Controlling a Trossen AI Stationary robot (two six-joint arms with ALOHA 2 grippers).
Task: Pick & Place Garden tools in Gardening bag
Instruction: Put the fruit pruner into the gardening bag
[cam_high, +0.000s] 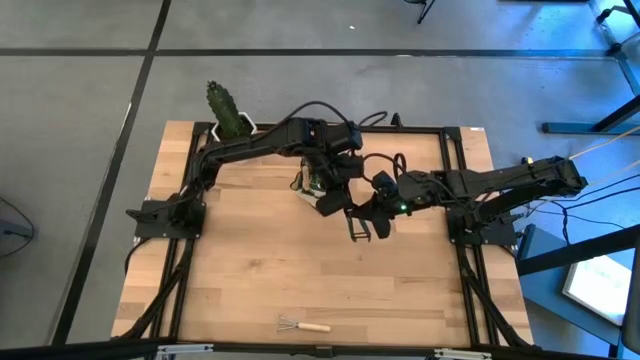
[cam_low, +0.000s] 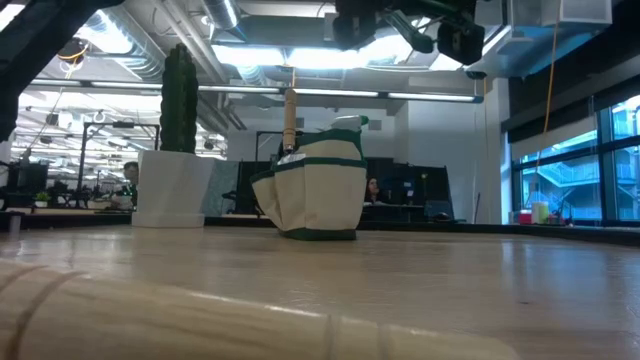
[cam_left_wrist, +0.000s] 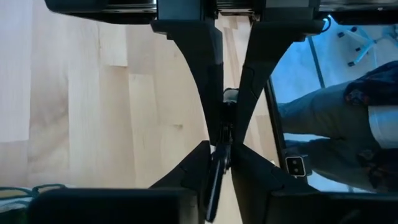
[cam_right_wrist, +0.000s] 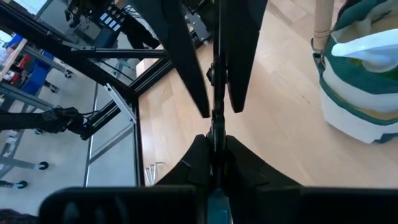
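The cream and green gardening bag (cam_high: 310, 182) stands at the table's middle far side, partly under my left arm. In the low view the bag (cam_low: 320, 190) holds a wooden-handled tool (cam_low: 290, 110) that sticks up. My left gripper (cam_high: 338, 200) and my right gripper (cam_high: 368, 212) meet tip to tip just right of the bag, high above the table. Both are shut on one thin dark tool (cam_high: 357, 228), seemingly the shears. A little wire rake (cam_high: 302, 324) lies flat near the front edge. My left gripper pinches a thin dark part of the tool (cam_left_wrist: 217, 171) between its two fingers, which come from the bag's side. The tool is lifted clear of the table. Which part of the tool this is I cannot tell. My right gripper pinches the same thin dark tool (cam_right_wrist: 215, 124) between its two fingers, coming from the table's right. The left gripper's fingers (cam_right_wrist: 186, 62) grip it just beyond. The tool is clear of the table, and part of it hangs toward the near side (cam_high: 357, 232).
A cactus in a white pot (cam_high: 228, 112) stands at the table's far left corner, left of the bag. Bare wood lies between the grippers and the rake. The rake's wooden handle (cam_low: 150, 310) fills the low view's foreground. A seated person (cam_left_wrist: 348, 118) shows beyond the table's edge.
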